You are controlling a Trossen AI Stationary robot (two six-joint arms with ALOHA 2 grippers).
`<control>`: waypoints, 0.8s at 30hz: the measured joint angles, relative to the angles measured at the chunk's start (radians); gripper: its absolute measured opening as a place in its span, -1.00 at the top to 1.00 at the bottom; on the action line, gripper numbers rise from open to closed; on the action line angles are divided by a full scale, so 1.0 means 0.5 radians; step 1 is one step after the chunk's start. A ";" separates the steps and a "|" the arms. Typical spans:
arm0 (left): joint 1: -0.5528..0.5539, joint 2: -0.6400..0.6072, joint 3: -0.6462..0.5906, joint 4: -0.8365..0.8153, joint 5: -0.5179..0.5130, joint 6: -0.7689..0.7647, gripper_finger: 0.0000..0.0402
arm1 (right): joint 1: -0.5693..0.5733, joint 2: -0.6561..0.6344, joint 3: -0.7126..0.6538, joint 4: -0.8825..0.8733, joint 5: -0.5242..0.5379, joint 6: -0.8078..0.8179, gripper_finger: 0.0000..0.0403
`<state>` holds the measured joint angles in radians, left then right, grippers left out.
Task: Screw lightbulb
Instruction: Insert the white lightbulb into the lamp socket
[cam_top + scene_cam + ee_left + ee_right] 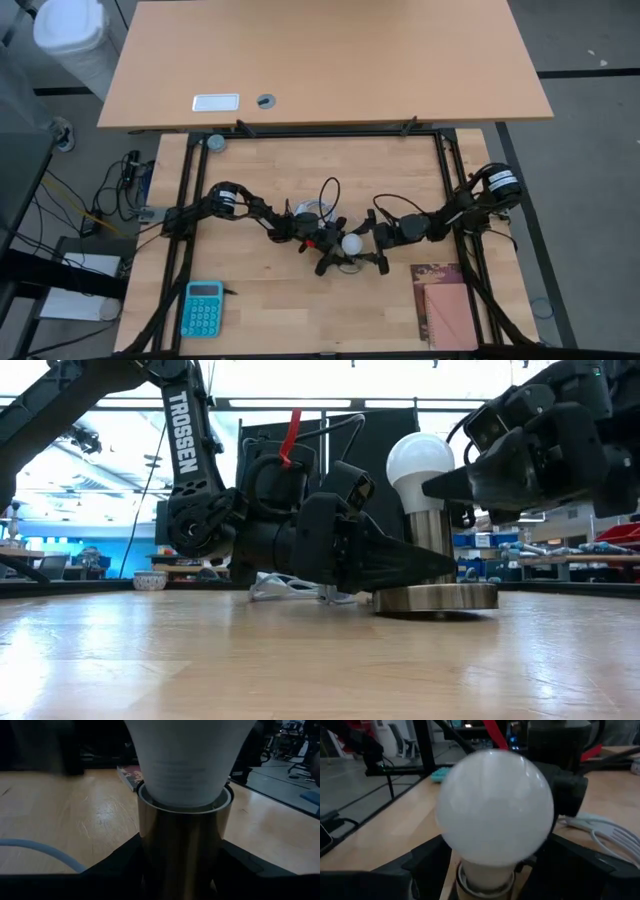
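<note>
Lightbulb point(420, 462): one white bulb, standing upright with its narrow end down in the single metal socket tube point(432, 546), which rises from one round flat base disc point(436, 598) on the wooden table point(300, 660). The assembly sits near the middle of the table, between the two arms.

Left gripper point(322, 243): lies low over the table; its two dark fingers point(400, 565) straddle the socket tube below the bulb, one on each side, clamped on the tube as seen in the left wrist view, where the tube fills the space between them.

Right gripper point(366, 243): held higher, at the level of the globe; its two fingers point(455, 485) stand apart on either side of the bulb. The right wrist view shows the globe between the fingers, but whether they touch it cannot be told.

Other items, one of each: a white cable point(285, 588) lying coiled behind the left gripper; a teal calculator point(203, 308) near the table's front edge on the left; a reddish-brown notebook point(445, 305) at the front right.
</note>
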<state>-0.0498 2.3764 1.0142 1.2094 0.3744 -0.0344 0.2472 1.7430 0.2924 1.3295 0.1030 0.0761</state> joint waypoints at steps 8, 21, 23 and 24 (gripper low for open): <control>-0.001 0.000 0.001 0.000 -0.006 -0.006 0.01 | -0.019 0.013 0.002 0.036 -0.007 -0.002 -0.46; 0.001 0.000 0.002 0.003 -0.012 -0.051 0.01 | -0.016 0.013 0.002 0.012 -0.048 -0.001 0.06; 0.005 0.000 0.002 0.004 -0.014 -0.057 0.01 | -0.016 0.013 0.002 0.012 -0.047 0.000 0.06; 0.005 0.000 0.002 0.004 -0.026 -0.060 0.01 | -0.016 0.013 0.002 0.012 -0.045 0.002 0.06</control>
<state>-0.0475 2.3764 1.0149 1.2114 0.3615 -0.0643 0.2390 1.7493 0.2932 1.3354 0.0806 0.0769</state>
